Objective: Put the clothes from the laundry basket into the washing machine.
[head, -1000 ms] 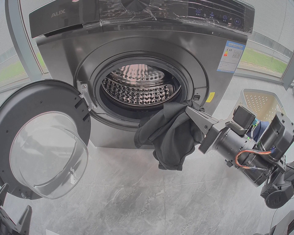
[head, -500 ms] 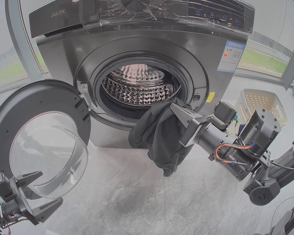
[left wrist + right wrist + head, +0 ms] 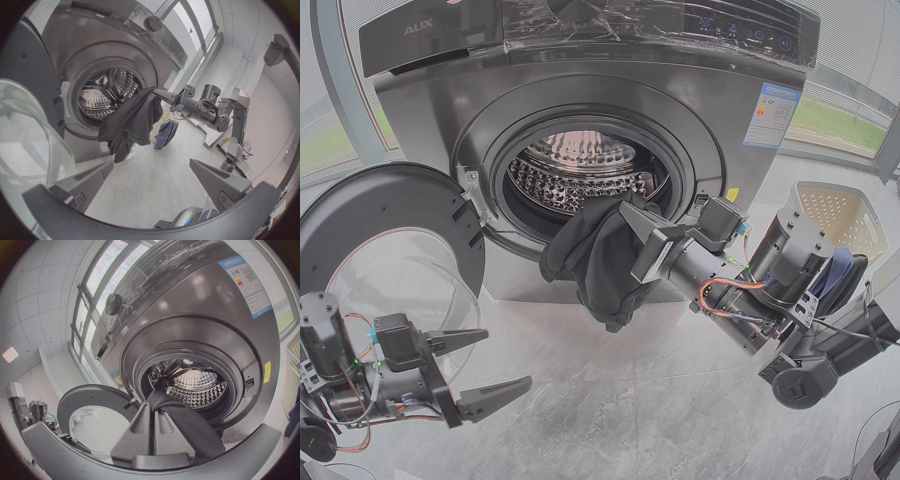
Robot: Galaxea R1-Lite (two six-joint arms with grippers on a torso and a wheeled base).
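One garment (image 3: 594,262) is hanging from my right gripper (image 3: 625,209) at the washer (image 3: 650,94) mouth.
I am pinching its top fold between fingers pressed together, and the dark cloth is drooping with its long axis straight down, its upper part in front of the lower rim of the opening, its tail dangling before the front panel. The drum (image 3: 575,169) is lying just ahead of my fingertips and slightly up, but I judge the next move is my left gripper reaching over to take the hanging cloth. My right arm is the nearer one; my left gripper (image 3: 508,356) is hovering low by the open door (image 3: 381,212), spread wide and holding nothing. I am counting at least three garments: this dark one, and a blue one (image 3: 837,269) and a black one draped on the single basket (image 3: 837,219) to my right.
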